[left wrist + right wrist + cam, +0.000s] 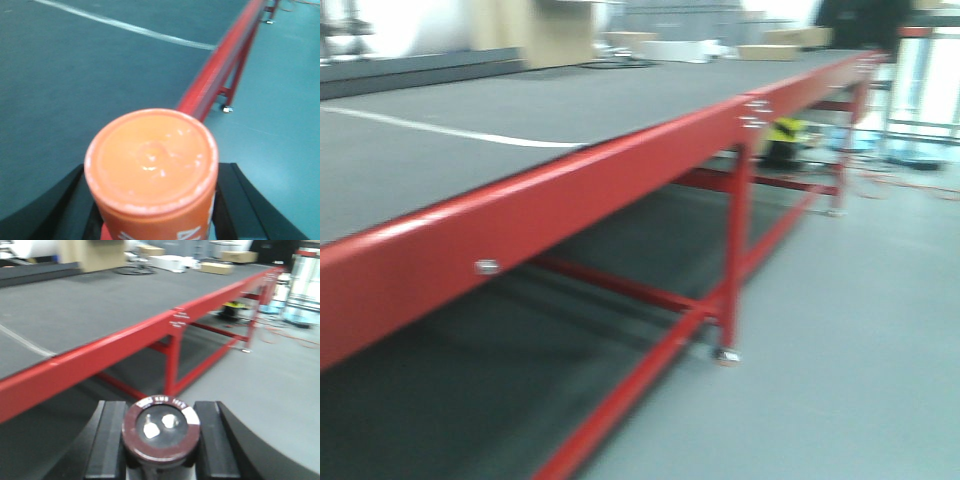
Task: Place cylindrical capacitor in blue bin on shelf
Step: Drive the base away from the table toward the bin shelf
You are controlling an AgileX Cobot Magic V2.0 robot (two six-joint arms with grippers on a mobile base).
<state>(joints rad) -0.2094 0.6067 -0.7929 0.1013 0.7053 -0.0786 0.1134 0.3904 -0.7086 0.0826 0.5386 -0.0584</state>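
In the right wrist view my right gripper (161,440) is shut on the cylindrical capacitor (161,429), a dark brown cylinder with two shiny terminals on its end, held between the black fingers (107,440). In the left wrist view my left gripper (152,210) is shut on an orange cylindrical container (151,165) with white lettering on its side. Neither gripper shows in the front view. The steel shelf and the blue bin are out of view.
A long red-framed table (570,190) with a dark grey top runs from near left to far right, with a lower tier and red legs (735,250). It also shows in the right wrist view (100,352). Grey floor (860,350) lies to the right. Boxes (767,50) stand at the far end.
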